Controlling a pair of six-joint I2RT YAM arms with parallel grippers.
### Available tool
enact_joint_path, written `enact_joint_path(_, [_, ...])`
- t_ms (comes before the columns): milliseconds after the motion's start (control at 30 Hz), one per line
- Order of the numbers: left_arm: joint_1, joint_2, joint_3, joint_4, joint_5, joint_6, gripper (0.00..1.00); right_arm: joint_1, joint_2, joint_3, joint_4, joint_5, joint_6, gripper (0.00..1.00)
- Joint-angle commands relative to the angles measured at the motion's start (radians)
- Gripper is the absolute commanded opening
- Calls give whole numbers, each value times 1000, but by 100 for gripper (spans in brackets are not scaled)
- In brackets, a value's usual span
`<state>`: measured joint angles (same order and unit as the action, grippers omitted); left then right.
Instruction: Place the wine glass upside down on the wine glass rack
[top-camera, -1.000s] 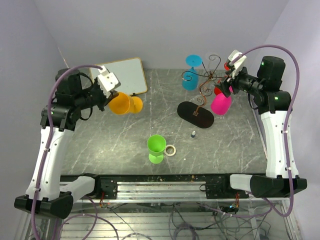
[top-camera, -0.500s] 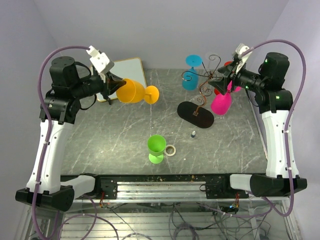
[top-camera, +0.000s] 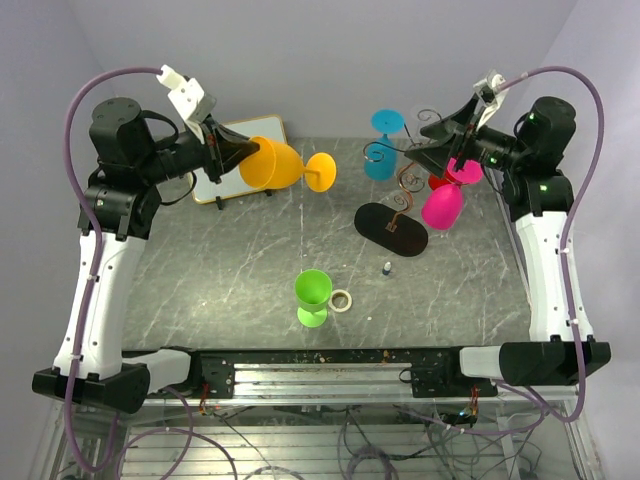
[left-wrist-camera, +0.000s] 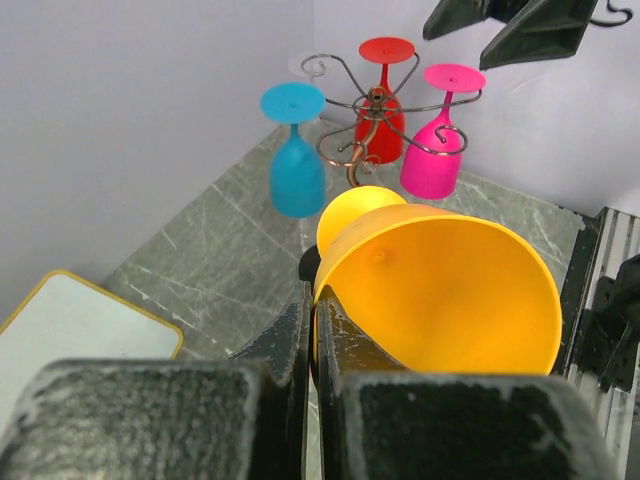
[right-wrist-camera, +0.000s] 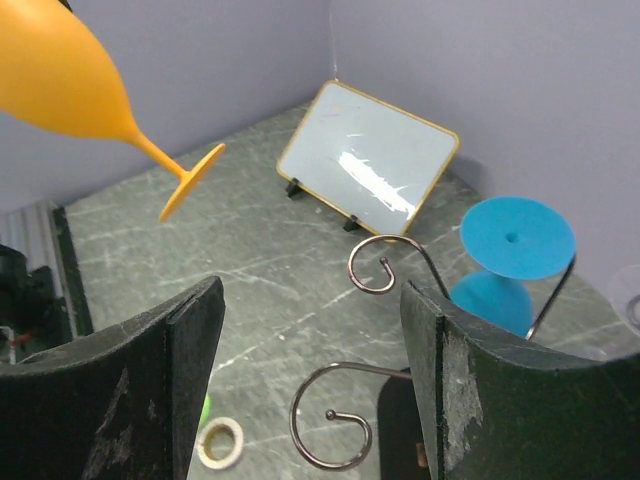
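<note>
Looking from above: carries the orange glass (top-camera: 272, 163) on its side in the air, well left of the rack (top-camera: 392, 230), foot toward it, likely to feed the stem into a hook. Keeps the right fingers (top-camera: 440, 130) spread and empty beside the rack top.

From the left wrist: pinches the bowl rim between the clenched left fingers (left-wrist-camera: 290, 340); faces the rack, hung with a blue glass (left-wrist-camera: 297, 170), red glass (left-wrist-camera: 385, 120) and pink glass (left-wrist-camera: 432, 165).

From the right wrist: frames two free hooks (right-wrist-camera: 370, 270) between parted fingers, grasping nothing.
</note>
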<state>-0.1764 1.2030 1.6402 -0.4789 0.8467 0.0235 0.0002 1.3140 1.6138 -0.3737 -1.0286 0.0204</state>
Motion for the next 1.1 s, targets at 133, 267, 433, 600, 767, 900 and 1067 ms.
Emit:
enact_joint_path(133, [-19,21,85,60,-25,-21,7,55,42,-30,120,15,166,72])
enact_joint_path(267, [-23,21,91,76,-27,-32,7,143,67,11,27,120,83,72])
enact_joint_path(433, [-22,23,104,80,-48,-33,7,178,90,20,37,152,102,73])
enact_joint_path(600, [-22,32,100,96,-44,-44,7,195,107,-16,133,75,209,71])
enact_joint_path(767, [-24,44,91,95,-81,-15,7,222,127,-42,254,-2,351,70])
enact_joint_path(900, [-27,57,95,85,-117,24,7,261,158,-23,259,17,379,69])
enact_joint_path(1067, [-33,59,94,79,-136,51,7,307,203,13,242,84,400,66])
